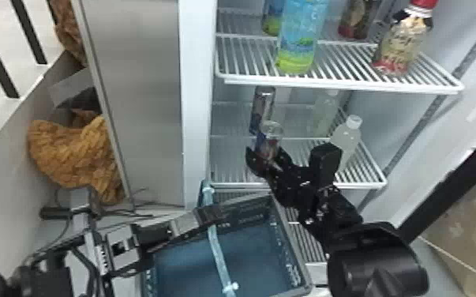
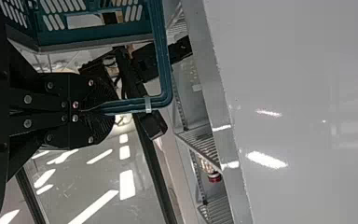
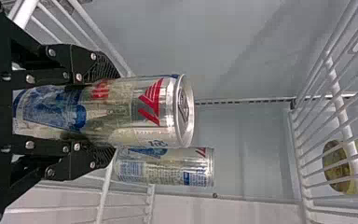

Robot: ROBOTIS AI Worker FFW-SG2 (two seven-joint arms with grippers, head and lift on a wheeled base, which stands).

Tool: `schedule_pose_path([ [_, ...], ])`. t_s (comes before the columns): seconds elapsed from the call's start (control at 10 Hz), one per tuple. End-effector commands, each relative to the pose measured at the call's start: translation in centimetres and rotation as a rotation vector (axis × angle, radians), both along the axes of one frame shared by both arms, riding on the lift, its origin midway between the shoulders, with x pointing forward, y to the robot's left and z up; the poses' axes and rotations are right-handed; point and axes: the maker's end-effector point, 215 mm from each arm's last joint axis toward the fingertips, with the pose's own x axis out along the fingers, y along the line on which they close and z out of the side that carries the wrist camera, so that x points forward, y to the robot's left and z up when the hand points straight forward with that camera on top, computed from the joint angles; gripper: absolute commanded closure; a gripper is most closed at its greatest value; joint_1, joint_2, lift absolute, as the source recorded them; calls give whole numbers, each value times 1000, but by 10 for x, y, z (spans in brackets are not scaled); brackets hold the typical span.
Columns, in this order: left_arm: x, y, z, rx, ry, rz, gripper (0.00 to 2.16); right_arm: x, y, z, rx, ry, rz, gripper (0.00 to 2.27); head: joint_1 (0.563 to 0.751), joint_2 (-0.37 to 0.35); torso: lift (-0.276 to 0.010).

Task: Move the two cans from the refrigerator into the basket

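My left gripper [image 1: 211, 215] is shut on the handle [image 1: 218, 252] of the blue basket [image 1: 284, 237] in front of the refrigerator. In the left wrist view, the left gripper [image 2: 103, 110] clasps the teal handle [image 2: 164, 56], with the basket [image 2: 93, 39] beside it. On the middle shelf, my right gripper [image 1: 266, 158] has a finger on each side of the nearer can [image 1: 271, 136]. The right wrist view has the right gripper [image 3: 107, 112] shut on this silver-and-blue can [image 3: 135, 109]. The second can [image 1: 263, 104] stands farther back, also seen as a can [image 3: 168, 166] beside the held one.
Pale bottles [image 1: 347, 136] stand on the middle shelf [image 1: 359, 185], right of the cans. The upper shelf [image 1: 339, 83] above the right gripper holds a blue-green bottle [image 1: 300, 39] and a red-capped bottle [image 1: 402, 43]. The refrigerator's white left edge [image 1: 196, 98] rises beside the cans.
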Motion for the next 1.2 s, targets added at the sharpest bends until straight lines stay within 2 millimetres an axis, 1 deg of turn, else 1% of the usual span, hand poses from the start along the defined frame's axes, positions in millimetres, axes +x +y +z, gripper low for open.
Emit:
schedule_pose_path([
  [0.0, 0, 0, 0, 1, 1, -2, 1210, -1, -1, 3, -3, -7, 0, 1227, 695, -150, -219],
  [0.2, 0, 1, 0, -1, -1, 0, 1210, -16, -3, 15, -4, -32, 3, 1227, 695, -152, -219],
  [0.4, -1, 1, -1, -1, 2, 0, 1210, -33, -5, 33, 13, -55, 4, 1227, 695, -157, -219],
  [0.7, 0, 1, -1, -4, 4, 5, 1210, -67, -5, 54, 40, -49, 16, 1227, 695, -164, -219],
  [0.8, 0, 1, -1, -4, 4, 5, 1210, -78, -4, 60, 48, -43, 26, 1227, 695, -166, -219],
  [0.9, 0, 1, 0, -5, 4, 5, 1210, -90, 1, 60, 55, -30, 49, 1227, 695, -168, -219],
  [1.1, 0, 2, -1, -5, 6, 9, 1210, -117, 4, 63, 62, 2, 77, 1227, 695, -164, -219],
])
